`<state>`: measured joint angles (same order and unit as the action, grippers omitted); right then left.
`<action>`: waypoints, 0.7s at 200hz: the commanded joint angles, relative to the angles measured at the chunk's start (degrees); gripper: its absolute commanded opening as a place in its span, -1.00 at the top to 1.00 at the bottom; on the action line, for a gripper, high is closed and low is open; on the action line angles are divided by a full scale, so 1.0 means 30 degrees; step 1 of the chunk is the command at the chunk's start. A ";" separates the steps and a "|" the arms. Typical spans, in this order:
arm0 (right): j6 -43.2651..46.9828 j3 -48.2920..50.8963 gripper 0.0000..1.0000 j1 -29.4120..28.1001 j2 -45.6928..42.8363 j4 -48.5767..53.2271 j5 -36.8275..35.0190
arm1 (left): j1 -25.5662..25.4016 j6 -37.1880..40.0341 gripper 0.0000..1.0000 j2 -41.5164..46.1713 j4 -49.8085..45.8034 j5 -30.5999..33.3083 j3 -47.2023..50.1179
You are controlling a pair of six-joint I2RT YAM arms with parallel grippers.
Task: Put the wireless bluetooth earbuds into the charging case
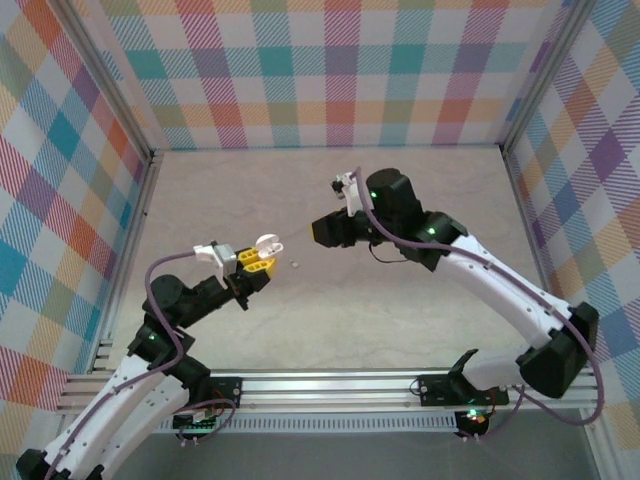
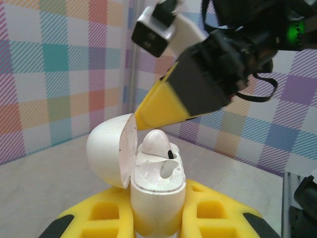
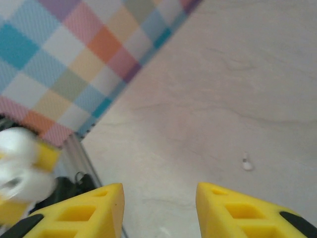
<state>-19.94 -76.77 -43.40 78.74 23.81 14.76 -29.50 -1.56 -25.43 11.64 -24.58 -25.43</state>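
My left gripper (image 1: 255, 258) is shut on the white charging case (image 1: 268, 243) and holds it above the table. In the left wrist view the case (image 2: 157, 198) stands upright between the yellow fingers (image 2: 99, 213), its lid (image 2: 111, 148) swung open to the left. One white earbud (image 2: 157, 144) sits in the far slot, and the near slot (image 2: 168, 169) is empty. My right gripper (image 1: 318, 230) hovers just beyond the case, open and holding nothing (image 3: 159, 198). A second white earbud (image 1: 294, 264) lies loose on the table (image 3: 246, 162).
The pale table (image 1: 330, 310) is boxed in by checked walls (image 1: 330, 70) on three sides. A metal rail (image 1: 330, 385) runs along the near edge by the arm bases. The right arm's yellow finger (image 2: 163, 106) hangs to the right of the open case.
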 commanded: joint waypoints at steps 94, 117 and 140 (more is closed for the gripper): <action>-0.2799 -0.9342 0.46 -0.1827 1.4635 0.5937 0.0145 | -0.0012 0.1513 1.00 0.2337 -0.5646 0.1586 -0.0048; -0.3412 -1.0044 0.48 -0.2496 1.5883 0.6206 -0.0235 | -0.0010 0.1772 1.00 0.2383 -0.5769 0.1601 -0.0074; -0.3611 -1.0541 0.52 -0.2475 1.6952 0.6533 -0.0495 | -0.0012 0.1979 1.00 0.2368 -0.5864 0.1488 -0.0075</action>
<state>-27.70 -105.91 -50.41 127.07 41.17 12.97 -29.50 2.76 -18.98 -5.37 -20.25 -24.88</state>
